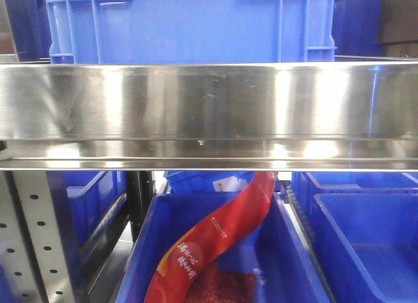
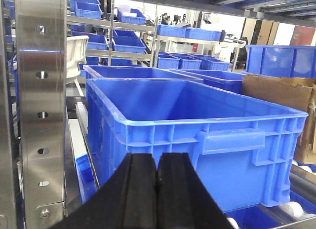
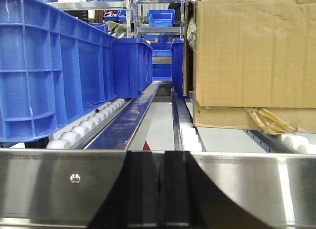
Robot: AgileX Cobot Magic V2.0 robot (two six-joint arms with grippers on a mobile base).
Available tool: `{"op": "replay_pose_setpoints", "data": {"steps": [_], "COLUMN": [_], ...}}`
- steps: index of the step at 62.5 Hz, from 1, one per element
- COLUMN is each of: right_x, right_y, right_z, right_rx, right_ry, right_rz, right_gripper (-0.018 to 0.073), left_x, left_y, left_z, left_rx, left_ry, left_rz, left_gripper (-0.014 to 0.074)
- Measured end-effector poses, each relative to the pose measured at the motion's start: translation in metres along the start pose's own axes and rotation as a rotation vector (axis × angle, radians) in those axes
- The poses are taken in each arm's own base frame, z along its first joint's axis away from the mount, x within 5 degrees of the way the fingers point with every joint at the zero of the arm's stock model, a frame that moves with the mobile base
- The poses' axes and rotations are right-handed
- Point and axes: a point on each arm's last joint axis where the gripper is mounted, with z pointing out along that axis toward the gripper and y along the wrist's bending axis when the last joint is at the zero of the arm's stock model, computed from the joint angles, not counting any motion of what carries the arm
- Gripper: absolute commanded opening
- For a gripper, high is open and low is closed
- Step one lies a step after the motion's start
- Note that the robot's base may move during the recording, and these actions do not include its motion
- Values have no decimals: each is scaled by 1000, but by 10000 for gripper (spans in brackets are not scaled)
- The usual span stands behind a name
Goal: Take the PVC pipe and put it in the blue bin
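Both the left gripper (image 2: 157, 199) and the right gripper (image 3: 160, 189) have their pads pressed together on nothing, the left before a blue bin (image 2: 197, 135) beside a steel upright (image 2: 42, 110), the right behind a steel rail (image 3: 59, 177) with a cardboard box (image 3: 252, 56) beyond; the PVC pipe shows nowhere.

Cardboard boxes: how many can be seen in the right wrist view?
1. The cardboard box sits on the roller track at the right, across from the blue bin. Others may be hidden behind it.
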Motion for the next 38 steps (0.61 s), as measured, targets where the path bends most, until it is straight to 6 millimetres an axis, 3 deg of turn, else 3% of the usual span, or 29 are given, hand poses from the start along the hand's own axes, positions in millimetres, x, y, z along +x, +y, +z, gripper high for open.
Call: {"op": "replay_pose_setpoints", "data": {"steps": [28,38], "right_x": [0,0], "right_y": [0,0], "right_z": [0,0], "right_rx": [0,0], "right_ry": [0,0], "right_rz": [0,0], "right_gripper": [-162,-162], "left_x": [3,33], "left_y": [3,11], "left_z": [-4,-14], "left_rx": [-28,-97], "left_ry": [-1,20], "left_rz": [39,60], "left_gripper": [-111,-111]}}
